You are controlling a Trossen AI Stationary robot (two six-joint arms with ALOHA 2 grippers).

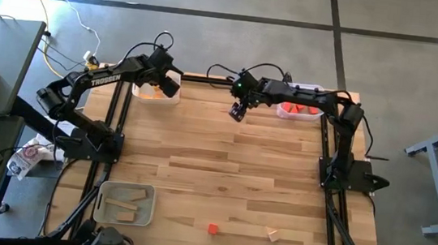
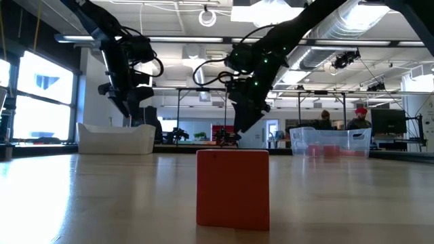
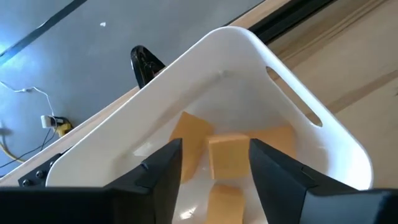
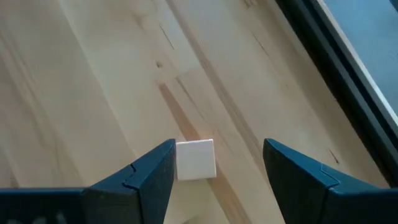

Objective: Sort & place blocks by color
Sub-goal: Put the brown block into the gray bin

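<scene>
My left gripper [image 1: 166, 84] [image 3: 214, 146] hangs open over the white tray [image 1: 155, 93] at the table's far left. An orange block [image 3: 229, 155] lies in that tray between the fingers, among other orange blocks [image 3: 193, 140]. My right gripper [image 1: 238, 111] [image 4: 217, 149] stands open just above the far middle of the table. A pale tan cube [image 4: 196, 160] rests on the wood between its fingers, close by one of them. A red block [image 1: 213, 229] [image 2: 232, 188] and a tan block [image 1: 273, 236] lie near the front edge.
A clear tray [image 1: 298, 110] with red blocks stands at the far right. A tray [image 1: 125, 202] with tan bars sits at the near left. Bare wood lies between them. People [image 2: 342, 118] show in the room behind the table.
</scene>
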